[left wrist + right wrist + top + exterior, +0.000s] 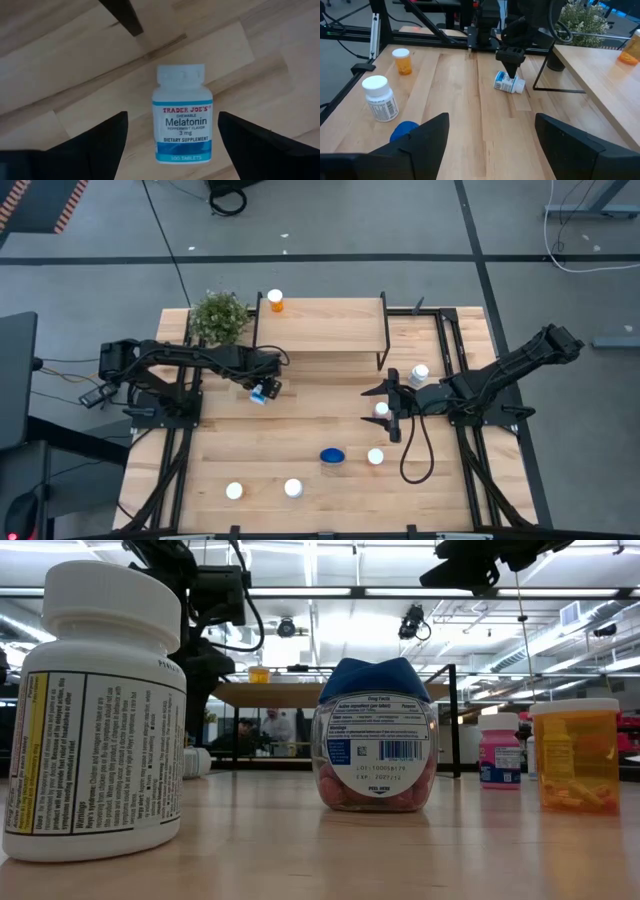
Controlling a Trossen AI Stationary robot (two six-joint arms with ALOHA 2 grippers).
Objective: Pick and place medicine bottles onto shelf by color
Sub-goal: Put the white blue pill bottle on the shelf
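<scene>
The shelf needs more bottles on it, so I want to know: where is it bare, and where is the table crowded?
The shelf is bare except for the orange bottle at its back left corner beside the plant. The table middle, between the left gripper and right gripper, is free. The front edge is crowded: blue-lidded jar and white-capped bottles.

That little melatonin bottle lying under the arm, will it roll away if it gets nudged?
Probably: the melatonin bottle is round and lies on its side on the smooth tabletop, so a sideways nudge may roll it. It looks like rigid plastic, likely light. The left end effector, open, straddles it, which should limit drifting.
</scene>
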